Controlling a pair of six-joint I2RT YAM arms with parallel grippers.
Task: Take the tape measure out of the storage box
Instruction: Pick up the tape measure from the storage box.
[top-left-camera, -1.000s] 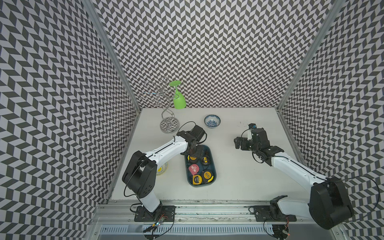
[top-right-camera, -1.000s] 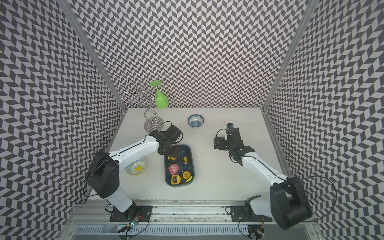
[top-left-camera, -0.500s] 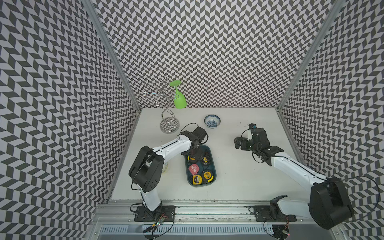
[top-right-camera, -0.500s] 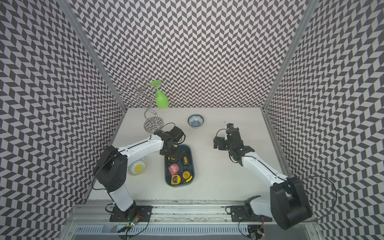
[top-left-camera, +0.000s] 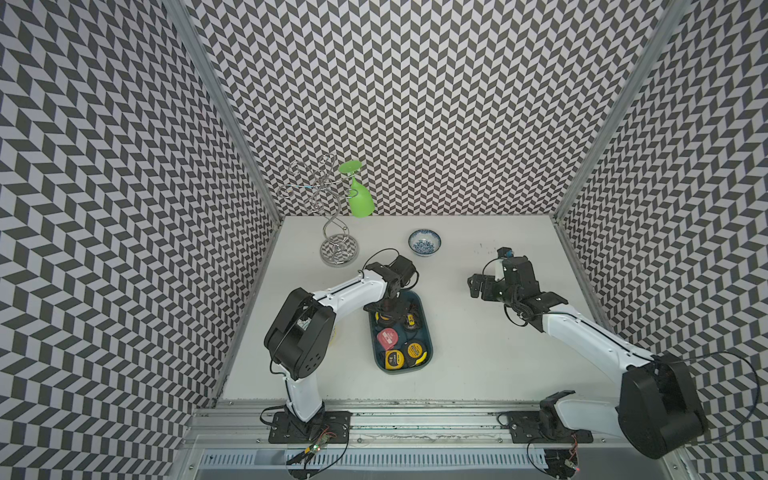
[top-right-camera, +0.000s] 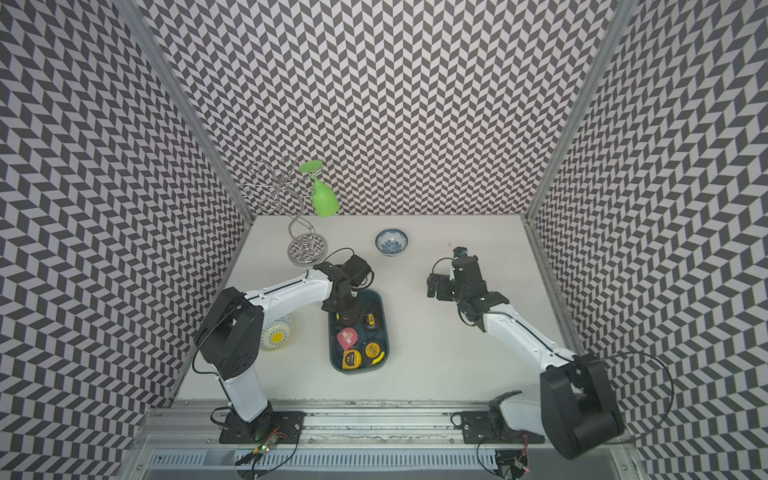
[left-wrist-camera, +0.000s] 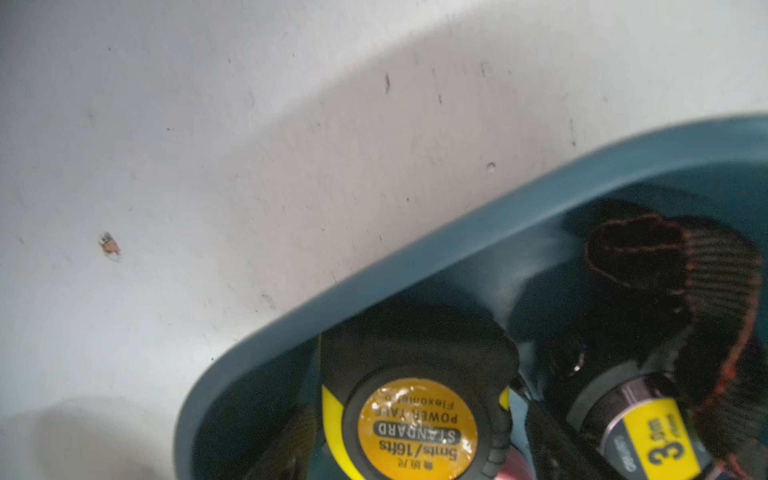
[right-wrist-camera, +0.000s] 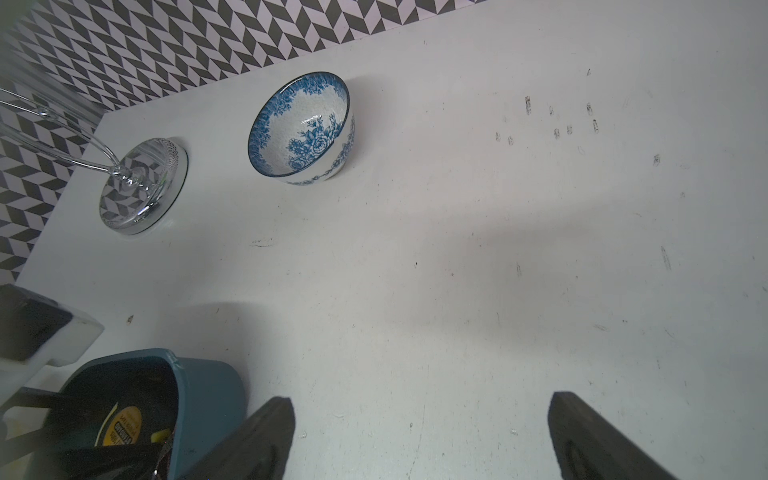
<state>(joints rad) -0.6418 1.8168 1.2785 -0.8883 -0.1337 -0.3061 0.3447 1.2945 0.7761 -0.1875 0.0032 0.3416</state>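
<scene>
Your left gripper (top-left-camera: 390, 312) is down in the far end of the storage box (top-left-camera: 401, 371), and both top views hide what lies under it. The left wrist view fills that in. The tape measure (left-wrist-camera: 417, 424), black and yellow with a round orange label, lies flat in the far-left corner. It has a dark finger (left-wrist-camera: 291, 444) on each side and the jaws stand wide. I cannot tell whether the pads touch it. Just beside it are a second tape with a yellow label (left-wrist-camera: 660, 440) and a black strap with red stitching (left-wrist-camera: 685, 282).

Your right gripper (right-wrist-camera: 419, 399) hangs right of the box, fingers spread wide, with nothing between them.

In a top view, a yellow-patterned dish (top-right-camera: 276, 334) shows left of the box.

The table (top-left-camera: 478, 374) is white and scuffed. A blue-and-white bowl (top-left-camera: 424, 242) stands toward the far side. A wire rack (top-left-camera: 338, 249) holds a green glass (top-left-camera: 359, 199) upside down in the far-left corner. Black-and-white chevron walls (top-left-camera: 415, 104) close in three sides.
</scene>
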